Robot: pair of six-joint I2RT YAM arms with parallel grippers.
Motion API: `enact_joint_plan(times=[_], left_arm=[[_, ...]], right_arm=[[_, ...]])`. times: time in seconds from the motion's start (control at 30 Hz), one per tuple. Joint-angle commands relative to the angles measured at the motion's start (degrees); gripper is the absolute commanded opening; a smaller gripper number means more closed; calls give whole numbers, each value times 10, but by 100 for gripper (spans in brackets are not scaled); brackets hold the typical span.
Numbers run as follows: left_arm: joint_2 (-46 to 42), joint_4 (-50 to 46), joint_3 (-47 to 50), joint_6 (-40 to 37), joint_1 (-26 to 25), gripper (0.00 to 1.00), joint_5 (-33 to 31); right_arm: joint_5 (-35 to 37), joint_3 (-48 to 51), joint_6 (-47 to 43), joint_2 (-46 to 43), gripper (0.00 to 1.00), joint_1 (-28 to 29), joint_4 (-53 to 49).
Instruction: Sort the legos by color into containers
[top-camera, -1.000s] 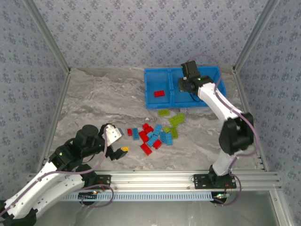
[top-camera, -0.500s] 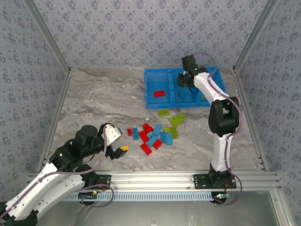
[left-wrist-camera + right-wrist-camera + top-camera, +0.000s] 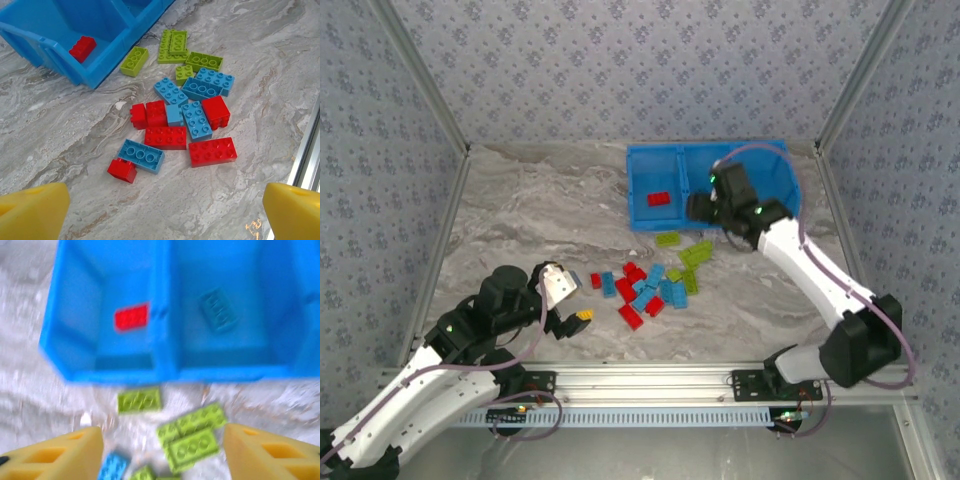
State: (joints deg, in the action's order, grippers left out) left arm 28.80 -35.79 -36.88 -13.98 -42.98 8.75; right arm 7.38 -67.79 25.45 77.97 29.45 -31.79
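Note:
A loose pile of red, light blue and yellow-green legos (image 3: 645,290) lies mid-table, in front of the blue bin of containers (image 3: 642,218). One red lego (image 3: 659,199) lies in the left compartment, and a blue lego (image 3: 218,309) in the middle one. My right gripper (image 3: 705,212) hovers over the bin's front wall (image 3: 165,372) and the green legos (image 3: 192,432), open with nothing between its yellow fingers (image 3: 55,455). My left gripper (image 3: 572,300) stands open to the left of the pile (image 3: 180,120), apart from it and holding nothing.
An aluminium frame rail (image 3: 720,375) runs along the table's near edge and shows at the right of the left wrist view (image 3: 310,150). Patterned walls and slanted posts close off the back and sides. Bare marble lies left of the pile.
My right gripper has pulled back from over the bin's middle compartment to its front wall, and its jaws have opened. The left arm has not moved.

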Motion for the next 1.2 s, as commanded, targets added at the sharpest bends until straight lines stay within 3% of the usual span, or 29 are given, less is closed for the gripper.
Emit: enact_joint_plan(times=[0.0,0.07,0.1,0.3,0.63,0.77,1.0,1.17], left_arm=[[-5,21,1,-10,5,99,30],[-3,22,2,-12,7,99,35],[-3,21,1,-12,6,99,34],[-17,18,3,-13,6,99,25],[-30,21,9,-16,7,99,20],[-32,21,9,-21,6,99,28],[-31,21,11,-23,7,99,28],[-30,20,11,-24,6,99,27]], right_arm=[[48,60,43,20,79,55,33],[56,58,31,55,96,83,39],[62,49,28,76,100,91,33],[124,-24,-14,212,100,112,45],[125,-103,-5,359,99,94,59],[98,-96,0,372,91,84,80],[85,-80,-2,371,56,80,87],[79,-53,2,330,48,87,88]])
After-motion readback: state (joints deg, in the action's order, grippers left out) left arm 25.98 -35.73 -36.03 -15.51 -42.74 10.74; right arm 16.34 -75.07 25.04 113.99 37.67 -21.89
